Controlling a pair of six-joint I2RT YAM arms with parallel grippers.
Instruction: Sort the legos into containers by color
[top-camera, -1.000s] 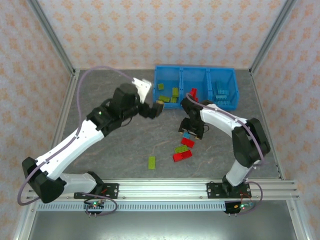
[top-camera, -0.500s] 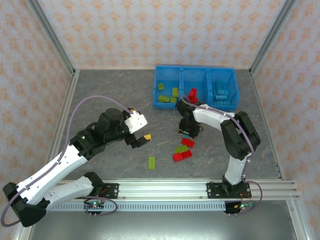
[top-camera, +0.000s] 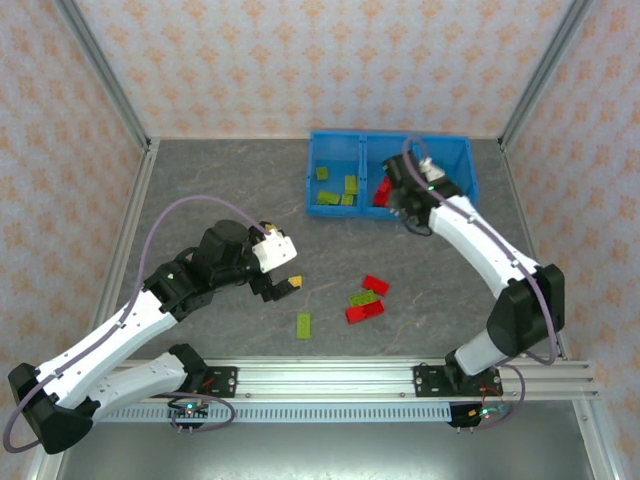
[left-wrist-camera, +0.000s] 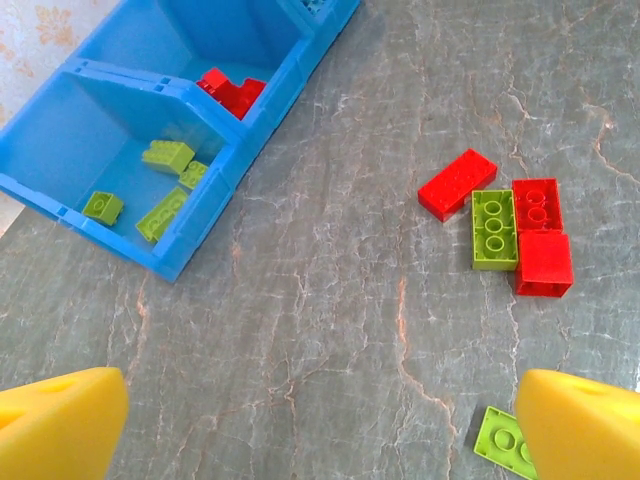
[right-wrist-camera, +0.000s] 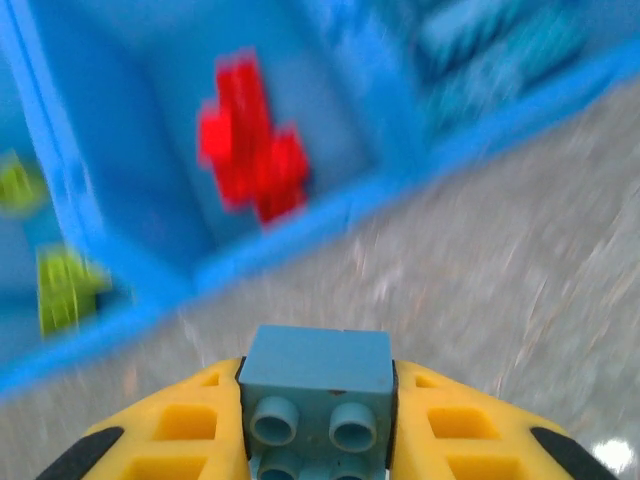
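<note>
My right gripper (right-wrist-camera: 318, 400) is shut on a light blue lego (right-wrist-camera: 318, 385), which sits between its yellow fingers (right-wrist-camera: 170, 440). In the top view this gripper (top-camera: 400, 207) hovers at the front wall of the blue bin (top-camera: 462, 150), near the middle compartment. That compartment holds red legos (right-wrist-camera: 250, 150). Yellow-green legos (left-wrist-camera: 165, 156) lie in the left one and light blue legos (right-wrist-camera: 490, 40) in the right one. My left gripper (left-wrist-camera: 320, 440) is open and empty above the table. Red legos (left-wrist-camera: 457, 183) and yellow-green legos (left-wrist-camera: 494, 229) lie loose on the table ahead of it.
A lone yellow-green lego (top-camera: 303, 324) lies near the front of the grey table (top-camera: 220, 200), close to my left gripper's right finger (left-wrist-camera: 580, 425). Patterned walls and metal posts (top-camera: 105, 75) enclose the table. A rail (top-camera: 320, 375) runs along the near edge.
The right gripper has risen from the loose pile and swung back to the bin with the light blue lego. The left arm drew back from the bin to the table's middle left.
</note>
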